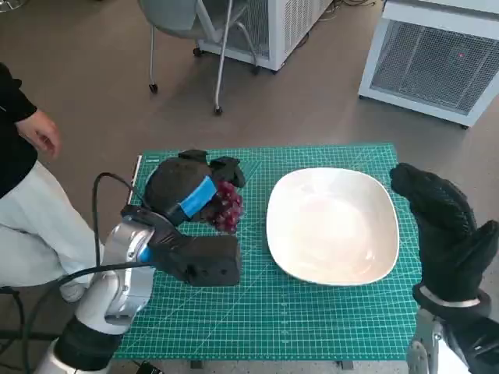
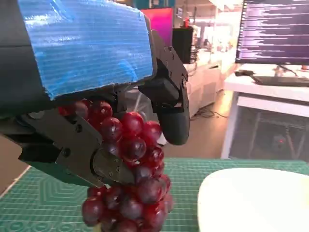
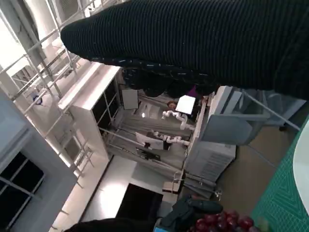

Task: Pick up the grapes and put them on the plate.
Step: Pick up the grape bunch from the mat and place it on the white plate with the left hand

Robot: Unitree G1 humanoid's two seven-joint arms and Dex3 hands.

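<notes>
A bunch of dark red grapes (image 1: 228, 206) hangs in my left hand (image 1: 187, 191), just left of the white plate (image 1: 334, 225) on the green cutting mat (image 1: 265, 312). In the left wrist view the grapes (image 2: 130, 179) dangle between the black fingers (image 2: 171, 113), with the plate's rim (image 2: 251, 198) to one side. My right hand (image 1: 444, 226), in its black glove, is raised over the mat's right edge beside the plate, fingers spread and holding nothing. The right wrist view shows the glove (image 3: 203, 43) and, far off, the grapes (image 3: 219, 223).
A person in white trousers (image 1: 39, 226) sits at the left, one hand (image 1: 40, 132) near the table. A chair (image 1: 199, 31) and white cabinets (image 1: 437, 58) stand beyond the table. A black cable (image 1: 117, 187) loops by my left forearm.
</notes>
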